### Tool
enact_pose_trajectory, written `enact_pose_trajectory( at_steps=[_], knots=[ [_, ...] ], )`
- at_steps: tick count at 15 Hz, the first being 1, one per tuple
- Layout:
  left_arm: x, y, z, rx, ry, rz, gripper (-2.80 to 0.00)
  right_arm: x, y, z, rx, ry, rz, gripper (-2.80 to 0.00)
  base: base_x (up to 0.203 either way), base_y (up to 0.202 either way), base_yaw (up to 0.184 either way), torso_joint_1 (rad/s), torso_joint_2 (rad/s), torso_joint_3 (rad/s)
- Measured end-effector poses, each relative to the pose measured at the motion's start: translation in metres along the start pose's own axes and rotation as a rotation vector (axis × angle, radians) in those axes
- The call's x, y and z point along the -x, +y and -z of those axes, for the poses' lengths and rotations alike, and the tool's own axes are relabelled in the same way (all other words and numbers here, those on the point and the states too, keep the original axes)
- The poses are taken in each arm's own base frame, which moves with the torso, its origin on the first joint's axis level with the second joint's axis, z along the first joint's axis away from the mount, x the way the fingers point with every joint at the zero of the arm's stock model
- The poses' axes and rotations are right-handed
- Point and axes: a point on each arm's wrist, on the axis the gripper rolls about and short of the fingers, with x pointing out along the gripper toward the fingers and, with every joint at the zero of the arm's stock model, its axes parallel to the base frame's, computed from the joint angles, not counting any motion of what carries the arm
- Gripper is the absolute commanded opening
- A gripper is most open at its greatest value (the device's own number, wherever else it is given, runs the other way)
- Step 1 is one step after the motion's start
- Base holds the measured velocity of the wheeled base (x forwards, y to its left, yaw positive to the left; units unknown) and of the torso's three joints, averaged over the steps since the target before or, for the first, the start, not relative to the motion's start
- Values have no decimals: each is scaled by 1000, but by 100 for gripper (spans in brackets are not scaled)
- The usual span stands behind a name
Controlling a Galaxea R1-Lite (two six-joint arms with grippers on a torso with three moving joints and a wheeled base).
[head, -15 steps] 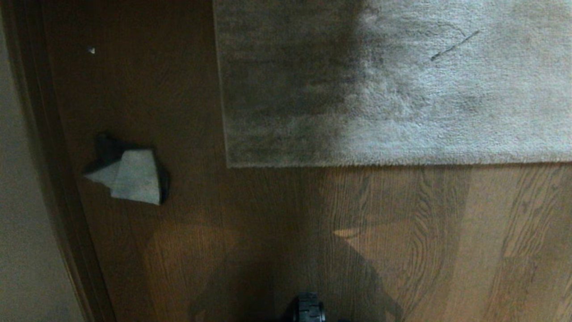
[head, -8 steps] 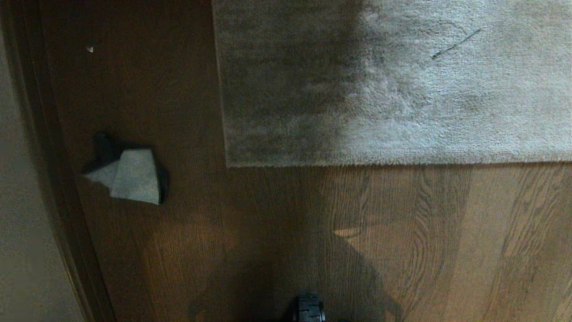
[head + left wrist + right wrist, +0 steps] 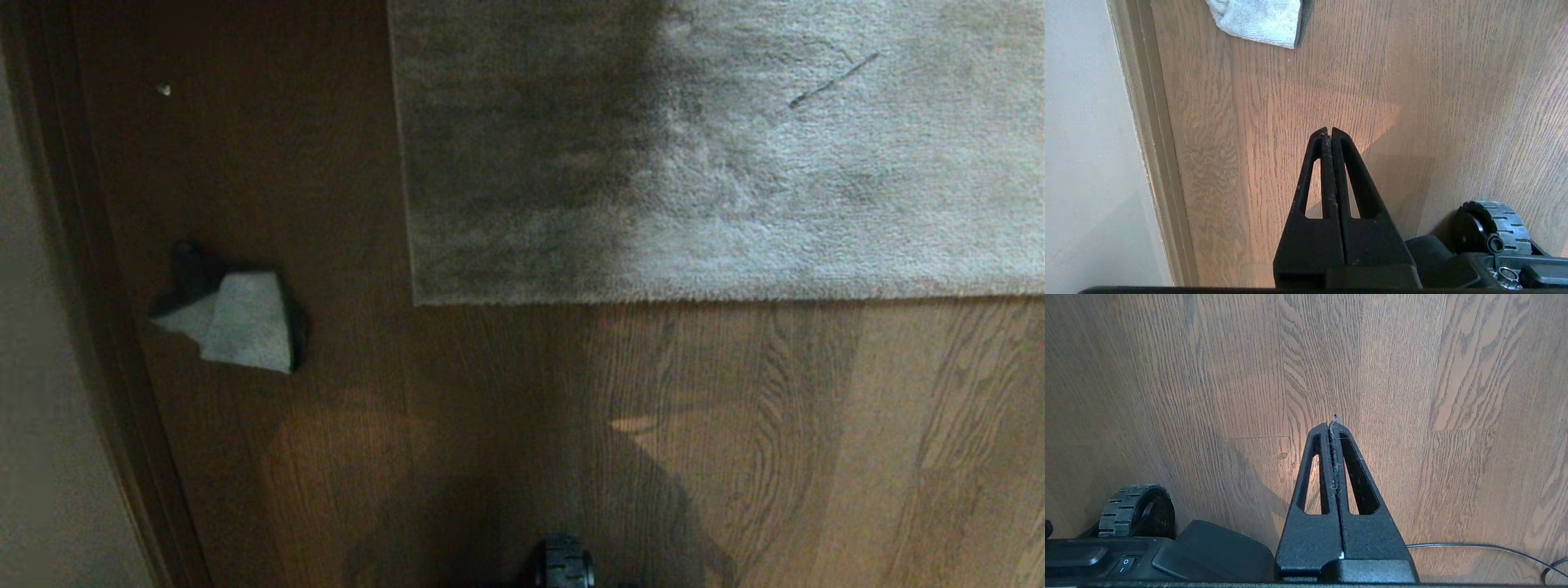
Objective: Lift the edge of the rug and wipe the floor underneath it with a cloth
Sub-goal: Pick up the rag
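One short-pile grey-beige rug lies flat, its straight rug edge (image 3: 718, 299) and square corner at twelve o'clock on the matte wood-grain plank floor (image 3: 490, 425). One crumpled grey cloth (image 3: 241, 322) sits at nine o'clock near the baseboard (image 3: 98, 327). Two black tools, left tool (image 3: 1328, 131) and right tool (image 3: 1333, 426), hang above bare planks, fingers pressed together, holding nothing.

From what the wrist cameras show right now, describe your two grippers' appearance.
The left gripper and the right gripper look alike: matte black, rough-textured, each with two tapered fingers pierced by a long slot. Pale lint clings along the right one's seam, and a small white mark sits at its base.
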Motion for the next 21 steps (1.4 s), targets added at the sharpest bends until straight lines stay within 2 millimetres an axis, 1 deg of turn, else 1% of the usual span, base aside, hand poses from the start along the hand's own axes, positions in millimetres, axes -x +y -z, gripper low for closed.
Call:
enact_pose_trajectory(
  at_steps=[21],
  knots=[
    [0,0,0,3,-1,0,-280,0,0,0,0,0,1,-280,0,0,0,0,0,0]
  ],
)
